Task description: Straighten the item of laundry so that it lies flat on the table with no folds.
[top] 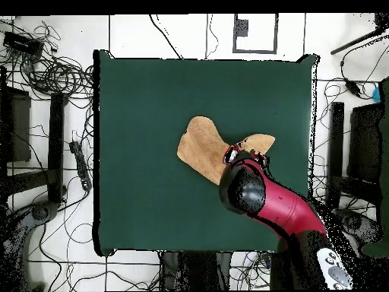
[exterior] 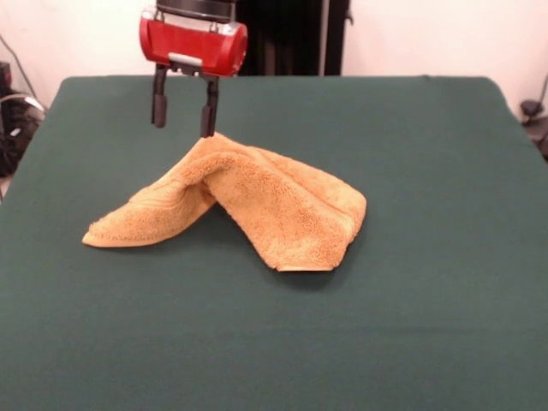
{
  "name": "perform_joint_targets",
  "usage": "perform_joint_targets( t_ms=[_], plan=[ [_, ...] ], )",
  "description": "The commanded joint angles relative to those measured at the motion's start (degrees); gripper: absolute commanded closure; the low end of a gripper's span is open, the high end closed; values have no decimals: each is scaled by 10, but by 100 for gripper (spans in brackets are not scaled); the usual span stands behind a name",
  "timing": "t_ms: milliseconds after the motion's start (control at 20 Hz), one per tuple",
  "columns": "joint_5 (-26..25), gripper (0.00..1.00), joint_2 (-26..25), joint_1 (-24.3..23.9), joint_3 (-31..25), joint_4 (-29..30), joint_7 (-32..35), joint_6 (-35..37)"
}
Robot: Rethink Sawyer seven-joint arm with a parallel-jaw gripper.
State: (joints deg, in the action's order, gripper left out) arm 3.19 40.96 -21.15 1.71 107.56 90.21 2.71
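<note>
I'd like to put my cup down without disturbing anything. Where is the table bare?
Most of the table is bare green cloth: the wide strip along the camera-side edge in the front view, and both ends beside the towel. The middle is crowded, where the towel lies bunched with the hand at its raised fold.

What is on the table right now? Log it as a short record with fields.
item: mustard terry-cloth towel, bent into a peaked V, folded over itself
surface: dark green table
towel state: not flat; two flaps slope down from a ridge
gripper: open, hanging just above the towel's peak at the far side, holding nothing
arm: red and black, reaching in over the towel
</note>
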Motion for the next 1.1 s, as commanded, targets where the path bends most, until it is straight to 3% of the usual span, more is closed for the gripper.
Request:
perform_joint_targets(
  t_ms=[50, 1100],
  plan=[
    [62, 0, -21, 2, -81, 44, 155, 51],
    [108, 0, -100, 16, -47, 9, 158, -15]
  ],
)
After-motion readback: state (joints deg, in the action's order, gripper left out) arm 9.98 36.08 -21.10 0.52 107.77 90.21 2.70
